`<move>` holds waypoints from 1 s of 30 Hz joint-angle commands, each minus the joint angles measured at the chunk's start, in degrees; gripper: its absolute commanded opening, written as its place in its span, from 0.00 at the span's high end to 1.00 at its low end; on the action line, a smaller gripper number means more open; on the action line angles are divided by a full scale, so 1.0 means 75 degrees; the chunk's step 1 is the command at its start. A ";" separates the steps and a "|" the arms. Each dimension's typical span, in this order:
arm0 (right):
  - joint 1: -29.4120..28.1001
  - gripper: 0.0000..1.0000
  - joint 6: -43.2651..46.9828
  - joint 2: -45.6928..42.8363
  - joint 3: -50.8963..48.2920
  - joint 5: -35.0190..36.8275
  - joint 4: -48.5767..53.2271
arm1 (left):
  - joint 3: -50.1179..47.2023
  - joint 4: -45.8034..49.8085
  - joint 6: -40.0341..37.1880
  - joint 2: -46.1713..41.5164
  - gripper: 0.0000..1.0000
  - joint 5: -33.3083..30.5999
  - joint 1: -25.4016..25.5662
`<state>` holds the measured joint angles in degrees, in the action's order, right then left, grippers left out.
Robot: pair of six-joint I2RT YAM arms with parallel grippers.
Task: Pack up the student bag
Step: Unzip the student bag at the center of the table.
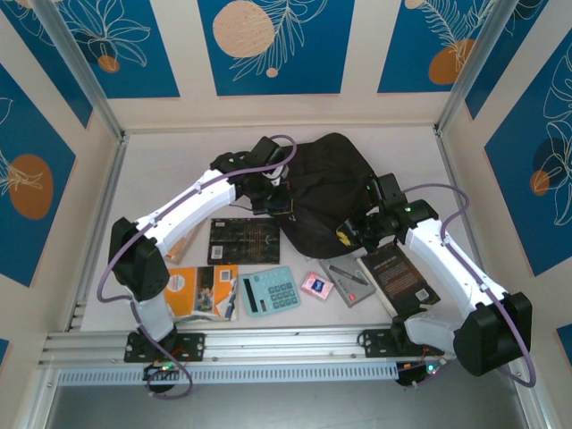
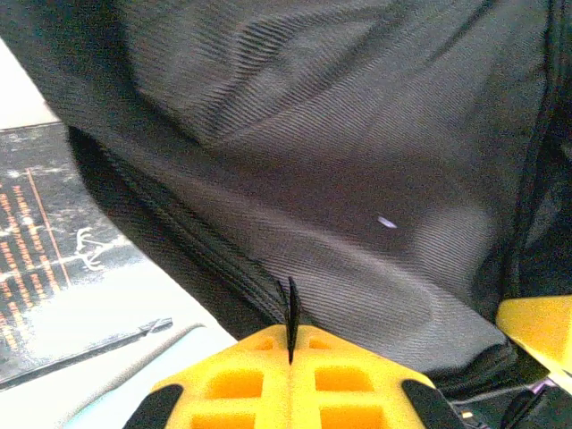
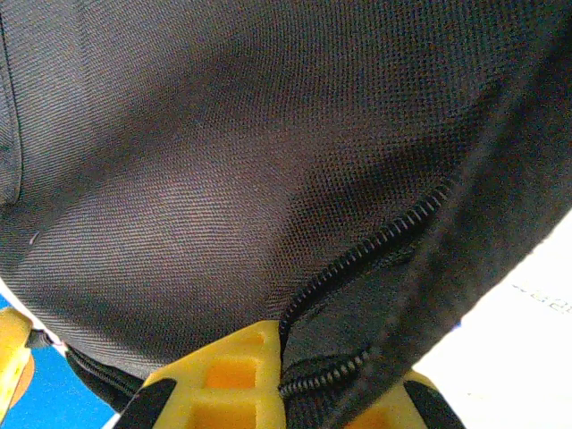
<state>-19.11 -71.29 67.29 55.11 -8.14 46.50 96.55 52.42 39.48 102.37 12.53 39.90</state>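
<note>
At twelve o'clock on table (image 1: pixel 161 161), student bag (image 1: pixel 323 183); left hand (image 2: pixel 290 344) pinched shut on black tab, right hand (image 3: pixel 308 375) clamped on its zipper edge. Risks losing thin tab or dragging bag if pulled unevenly.

A white table (image 1: pixel 170 165) is enclosed on three sides by cream walls (image 1: pixel 268 109) fitted with blue panels (image 1: pixel 313 45) printed with white leaf outlines and orange discs. Aluminium posts (image 1: pixel 82 76) are set at the far corners, and a slotted aluminium rail (image 1: pixel 286 343) is mounted along the near edge. Lighting is even.
</note>
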 commanded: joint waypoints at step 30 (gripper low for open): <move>-0.0480 1.00 0.3612 0.1176 0.1848 0.0190 -0.0614 | -0.0136 0.0205 -0.0458 -0.1423 1.00 -0.1386 -0.1776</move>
<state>-21.50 -49.71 77.06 67.24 -7.46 43.42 94.76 51.81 36.97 97.56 6.31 27.35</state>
